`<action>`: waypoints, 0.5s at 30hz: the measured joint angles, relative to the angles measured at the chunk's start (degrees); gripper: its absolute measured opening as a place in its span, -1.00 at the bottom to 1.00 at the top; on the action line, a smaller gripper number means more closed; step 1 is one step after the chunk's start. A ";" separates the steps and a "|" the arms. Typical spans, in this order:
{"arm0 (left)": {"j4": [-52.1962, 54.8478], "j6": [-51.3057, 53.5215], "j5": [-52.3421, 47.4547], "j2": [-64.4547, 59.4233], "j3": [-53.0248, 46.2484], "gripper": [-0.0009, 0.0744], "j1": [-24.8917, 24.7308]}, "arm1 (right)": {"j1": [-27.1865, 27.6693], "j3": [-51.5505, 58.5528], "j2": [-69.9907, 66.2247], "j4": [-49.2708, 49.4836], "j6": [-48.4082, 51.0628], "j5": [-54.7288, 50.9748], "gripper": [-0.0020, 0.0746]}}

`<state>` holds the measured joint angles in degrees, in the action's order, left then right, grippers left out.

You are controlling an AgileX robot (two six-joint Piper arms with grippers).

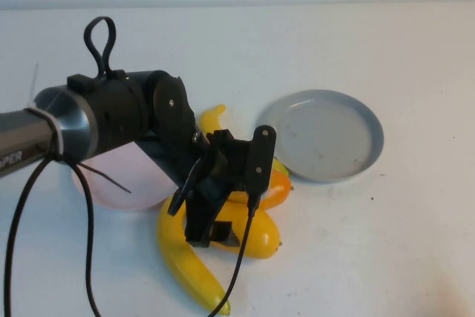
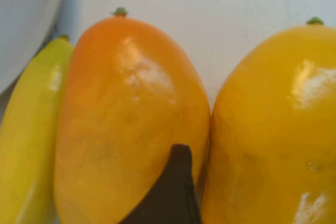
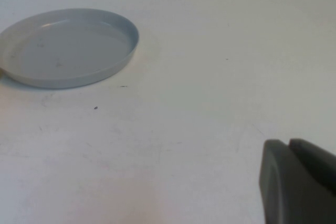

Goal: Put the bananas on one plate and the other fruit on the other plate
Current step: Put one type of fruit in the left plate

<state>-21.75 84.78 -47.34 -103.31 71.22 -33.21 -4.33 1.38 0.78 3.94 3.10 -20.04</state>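
Left gripper (image 1: 223,217) is hovering, jaws wide, over the two mangoes (image 1: 260,213) between the plates; closing on one comes next. Right gripper (image 3: 299,182): closed and empty, near grey plate (image 3: 68,45).

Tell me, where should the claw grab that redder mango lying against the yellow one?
Probably across the plump middle of the redder mango, from above. It lies on its side, wedged between a banana and the yellow mango, so the fingers must slip into those narrow gaps. The left gripper already hovers there, one fingertip at the seam. The right gripper sits apart over bare table.
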 joint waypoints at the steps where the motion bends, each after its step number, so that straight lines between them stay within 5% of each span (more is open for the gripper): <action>1: 0.00 0.43 0.10 -0.32 0.00 0.80 0.00 | 0.00 0.00 0.00 0.00 0.00 0.00 -0.99; 15: 0.75 1.29 0.10 -2.53 0.00 0.80 -1.43 | 0.00 0.00 0.00 0.00 0.00 0.00 -0.99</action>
<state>-21.00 86.07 -47.23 -105.84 71.22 -34.64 -4.33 1.38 0.78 3.94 3.10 -20.04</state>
